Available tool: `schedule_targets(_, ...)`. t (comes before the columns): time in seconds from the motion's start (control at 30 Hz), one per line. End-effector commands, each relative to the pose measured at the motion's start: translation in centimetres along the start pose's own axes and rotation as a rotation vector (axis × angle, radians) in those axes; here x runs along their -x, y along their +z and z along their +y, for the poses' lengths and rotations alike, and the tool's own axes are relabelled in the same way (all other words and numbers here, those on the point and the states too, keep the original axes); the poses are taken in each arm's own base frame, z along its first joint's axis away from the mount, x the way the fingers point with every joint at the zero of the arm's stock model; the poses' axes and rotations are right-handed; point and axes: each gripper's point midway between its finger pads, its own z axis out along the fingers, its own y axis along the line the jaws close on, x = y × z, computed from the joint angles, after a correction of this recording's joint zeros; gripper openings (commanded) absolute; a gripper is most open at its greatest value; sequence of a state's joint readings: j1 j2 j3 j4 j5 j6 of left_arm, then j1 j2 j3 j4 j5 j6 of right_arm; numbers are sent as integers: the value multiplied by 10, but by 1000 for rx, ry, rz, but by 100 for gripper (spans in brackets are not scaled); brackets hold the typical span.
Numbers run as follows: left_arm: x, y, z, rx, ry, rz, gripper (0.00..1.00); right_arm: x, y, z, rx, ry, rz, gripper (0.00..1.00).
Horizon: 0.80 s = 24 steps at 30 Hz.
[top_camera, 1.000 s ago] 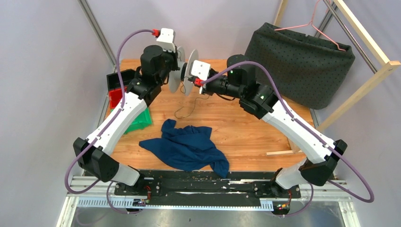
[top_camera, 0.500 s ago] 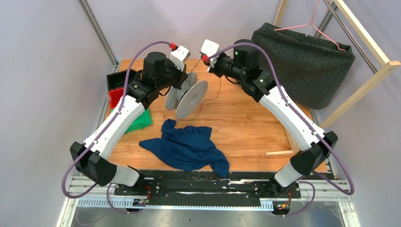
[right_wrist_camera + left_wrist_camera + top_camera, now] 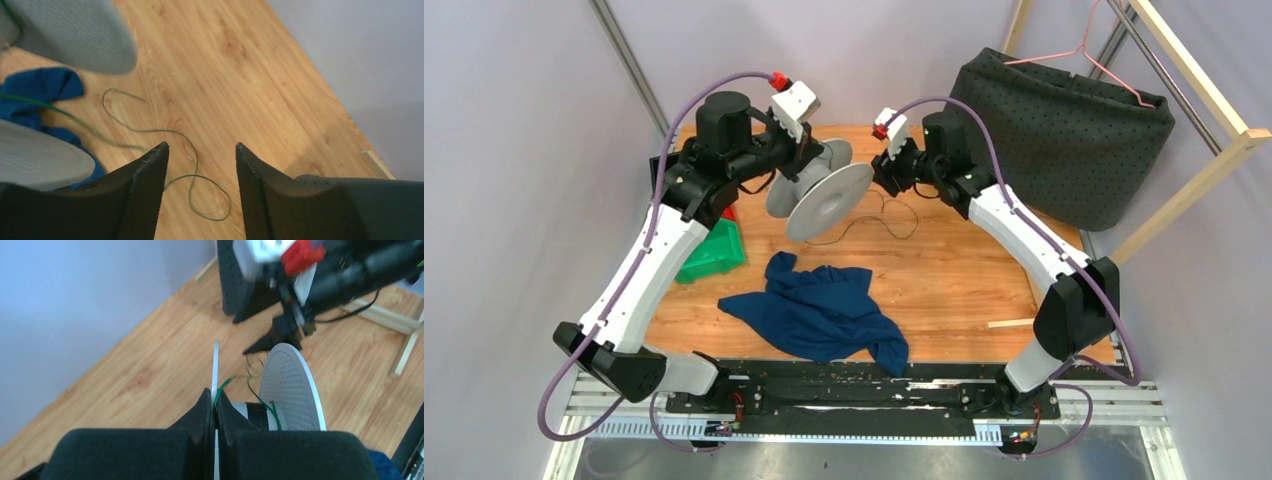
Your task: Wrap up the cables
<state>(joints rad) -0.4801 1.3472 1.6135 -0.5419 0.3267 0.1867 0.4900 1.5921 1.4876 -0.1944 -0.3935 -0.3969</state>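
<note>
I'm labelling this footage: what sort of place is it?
Likely a robotics lab: left arm and right arm bolted to a rail, a wooden table between plain panels, a spool and thin cable.

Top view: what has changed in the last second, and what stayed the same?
The right gripper drew away from the spool to the right and opened its fingers, so the wire now lies loose on the table. The left gripper lowered and tilted the spool. Unchanged: the left fingers clamp its flange; the blue cloth.
</note>
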Motion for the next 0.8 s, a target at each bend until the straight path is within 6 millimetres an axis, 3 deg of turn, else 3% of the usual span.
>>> schedule_targets(0.0, 58, -21, 2, 11, 18, -155, 0, 3, -5, 3, 32, 128, -80, 62)
schedule_targets(0.13, 91, -34, 24, 100, -51, -251, 0, -4, -7, 1, 53, 261, -116, 72)
schedule_targets(0.4, 139, -54, 57, 259, -200, -405, 0, -2, -22, 10, 70, 313, -181, 77)
schedule_targets(0.57, 156, -62, 61, 280, -233, -471, 0, -15, -25, 6, 5, 314, -195, 81)
schedule_targets(0.77, 176, -73, 57, 259, -240, -530, 0, -42, -10, 0, -41, 347, -161, 82)
